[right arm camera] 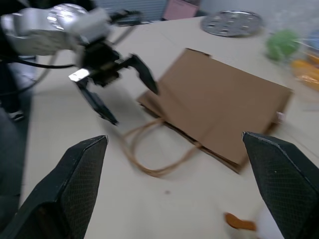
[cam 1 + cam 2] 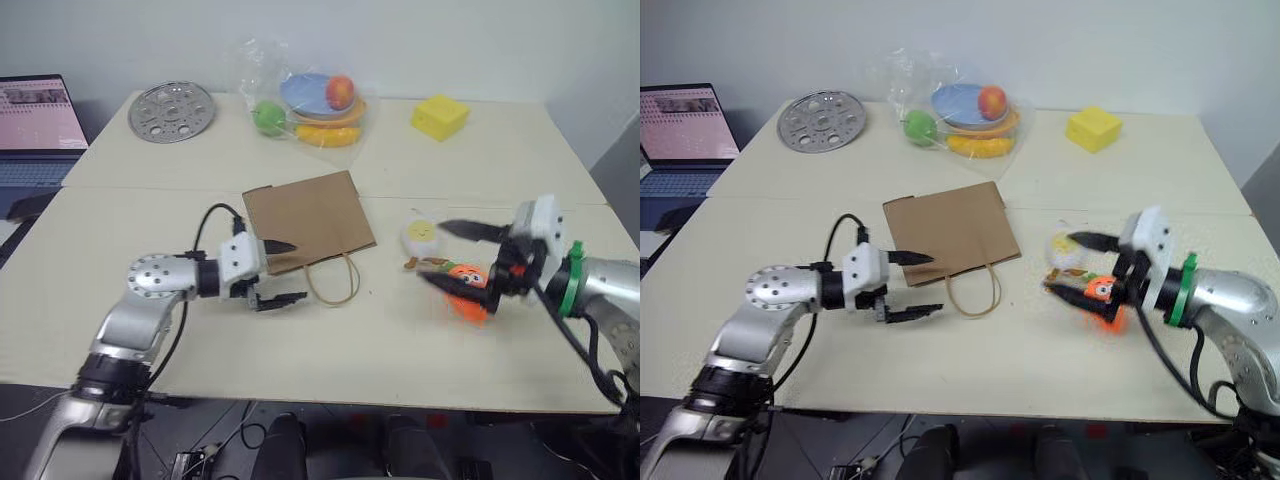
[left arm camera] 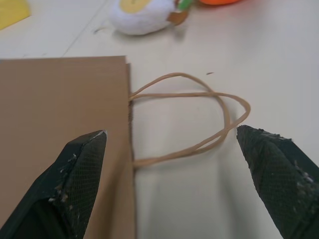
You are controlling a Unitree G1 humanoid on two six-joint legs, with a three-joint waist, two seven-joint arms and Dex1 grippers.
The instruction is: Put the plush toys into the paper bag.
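Both grippers spread wide over a flat bag and 2 loose toys.

Nearest, the left gripper (image 2: pixel 278 272) hangs released and empty at the mouth edge of the plain brown kraft paper bag (image 2: pixel 310 218), above its twisted cord handles (image 3: pixel 199 114); the right gripper (image 2: pixel 450 254), also released and holding nothing, brackets the orange smiling plush carrot with green top (image 2: pixel 468 303), with the white plush egg with yellow yolk face (image 2: pixel 421 234) just beyond. The bag lies flat and closed mid-table, both toys outside it to its right. Likely best: the left pinches 1 upper panel or handle and lifts to open the mouth before any toy is brought over. No readable writing shows on the bag or toys.
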